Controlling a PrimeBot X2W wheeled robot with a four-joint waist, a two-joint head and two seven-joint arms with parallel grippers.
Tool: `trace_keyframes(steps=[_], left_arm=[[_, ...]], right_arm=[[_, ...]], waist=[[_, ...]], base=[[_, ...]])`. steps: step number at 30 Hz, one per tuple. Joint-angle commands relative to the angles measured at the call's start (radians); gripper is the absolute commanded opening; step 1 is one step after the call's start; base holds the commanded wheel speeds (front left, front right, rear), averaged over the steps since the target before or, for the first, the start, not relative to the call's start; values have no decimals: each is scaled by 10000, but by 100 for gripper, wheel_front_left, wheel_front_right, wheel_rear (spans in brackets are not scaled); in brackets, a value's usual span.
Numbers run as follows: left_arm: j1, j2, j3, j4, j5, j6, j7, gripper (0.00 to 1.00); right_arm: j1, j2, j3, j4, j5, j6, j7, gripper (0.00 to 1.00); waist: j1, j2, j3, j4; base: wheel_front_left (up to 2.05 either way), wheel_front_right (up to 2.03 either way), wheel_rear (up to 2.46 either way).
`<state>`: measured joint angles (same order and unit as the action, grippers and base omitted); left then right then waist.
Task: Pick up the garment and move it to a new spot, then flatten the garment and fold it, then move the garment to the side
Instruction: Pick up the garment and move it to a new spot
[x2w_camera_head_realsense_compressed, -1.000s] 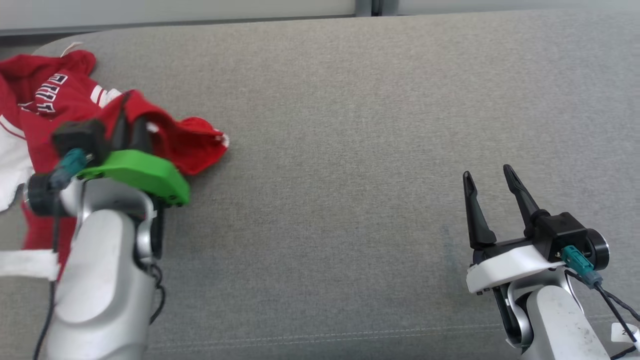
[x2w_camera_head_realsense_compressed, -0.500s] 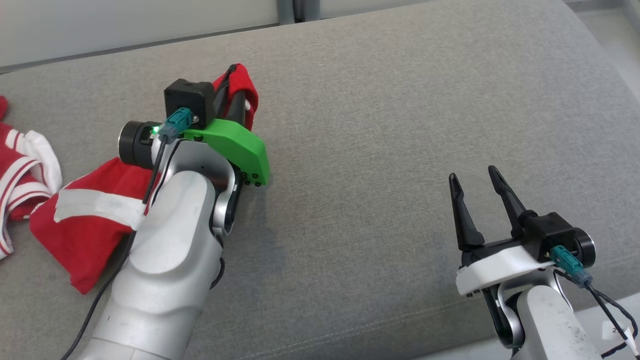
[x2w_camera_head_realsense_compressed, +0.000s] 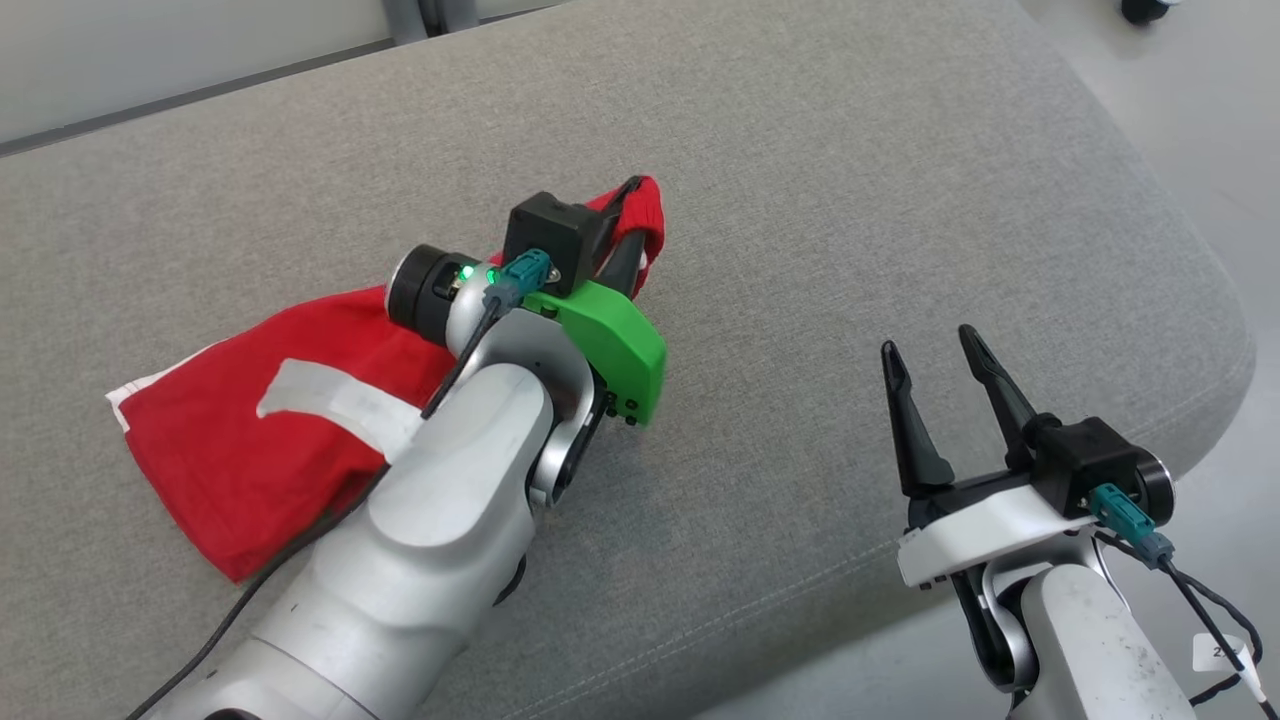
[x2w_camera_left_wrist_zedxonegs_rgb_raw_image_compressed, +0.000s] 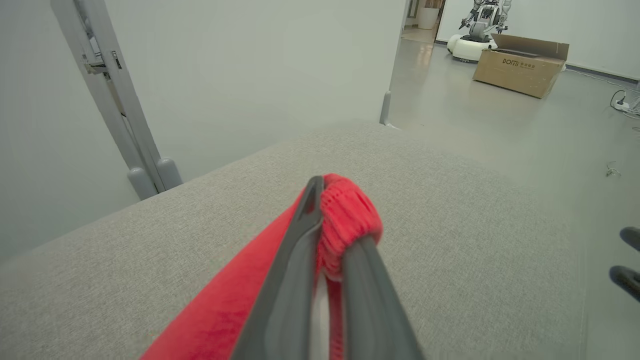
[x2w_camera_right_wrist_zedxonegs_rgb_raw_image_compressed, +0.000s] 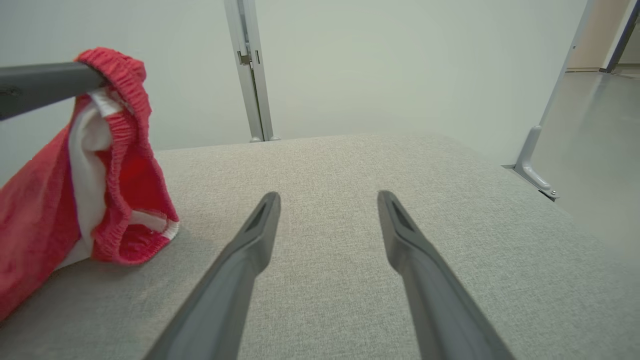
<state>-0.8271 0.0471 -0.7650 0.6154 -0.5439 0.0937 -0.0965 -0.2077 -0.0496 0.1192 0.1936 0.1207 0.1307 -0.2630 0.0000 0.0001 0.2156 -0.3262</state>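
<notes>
the garment (x2w_camera_head_realsense_compressed: 230, 470), red with white trim, lies over the left and middle of the grey cushion (x2w_camera_head_realsense_compressed: 820, 180). most of it rests flat on the fabric, while one ribbed elastic hem (x2w_camera_left_wrist_zedxonegs_rgb_raw_image_compressed: 350, 220) is lifted clear of the surface near the cushion's middle. the left gripper (x2w_camera_head_realsense_compressed: 632, 205) is clamped tight on that hem, with the cloth bunched between its tips.

it looks light, soft and quite limp. it will likely sag from any single hold, drag along the upholstery and fold over itself rather than keep a shape. it is not fragile and hardly slippery, and the thick ribbed band gives a sure bite, so it is the sensible place to grip. for flattening, a second hold further along the same band, or on a far corner of the flat part, would probably let it be stretched open.

further right, the right gripper (x2w_camera_head_realsense_compressed: 928, 340) hovers over the cushion's front right part, well apart from the garment. its jaws are spread wide and have hold of nothing.

the one container is a cardboard box (x2w_camera_left_wrist_zedxonegs_rgb_raw_image_compressed: 520, 72) on the floor (x2w_camera_left_wrist_zedxonegs_rgb_raw_image_compressed: 500, 130) far off to the right in the left wrist view. its flaps are up, and what is inside cannot be told.
</notes>
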Motion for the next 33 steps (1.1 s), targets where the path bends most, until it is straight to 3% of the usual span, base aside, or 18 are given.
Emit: trace_keyframes(steps=[1, 2, 3, 4, 5, 13, 23, 33], left_arm=[[-150, 63, -100, 115, -98, 91, -143, 0], [-137, 62, -272, 258, -230, 143, -252, 9], [-94, 63, -438, 421, -370, 181, -326, 44], [-47, 57, -608, 553, -515, 196, -421, 95], [3, 60, -736, 682, -660, 221, -484, 100], [357, 51, -1769, 1274, -1813, 47, -921, 100], [1295, 51, -3088, 1603, -2416, -165, -922, 100], [2253, 58, -3371, 1487, -2677, 105, -1353, 100]], right_arm=[[-72, -16, 53, 22, 78, 1, -34, 100], [-90, -14, 85, 29, 106, 1, -32, 100], [-111, -16, 116, 39, 121, 1, -34, 100], [-132, -17, 141, 51, 133, 1, -32, 100], [-145, -16, 165, 57, 152, -1, -34, 100], [90, -20, 56, 231, -17, 1, -34, 100], [652, -22, -489, 327, -419, -1, -34, 100], [832, -23, -755, 274, -519, -1, -34, 100]], waist=[[0, -1, 157, -179], [0, -1, 174, -190], [0, -1, 186, -188], [0, -1, 192, -172], [0, -1, 194, -139], [0, -1, -162, 642], [0, -1, -955, 2082], [0, -1, -1206, 2683]], base=[[0, 0, 0], [0, 0, 0], [0, 0, 0], [0, 0, 0], [0, 0, 0], [0, 0, 0], [0, 0, 0], [0, 0, 0]])
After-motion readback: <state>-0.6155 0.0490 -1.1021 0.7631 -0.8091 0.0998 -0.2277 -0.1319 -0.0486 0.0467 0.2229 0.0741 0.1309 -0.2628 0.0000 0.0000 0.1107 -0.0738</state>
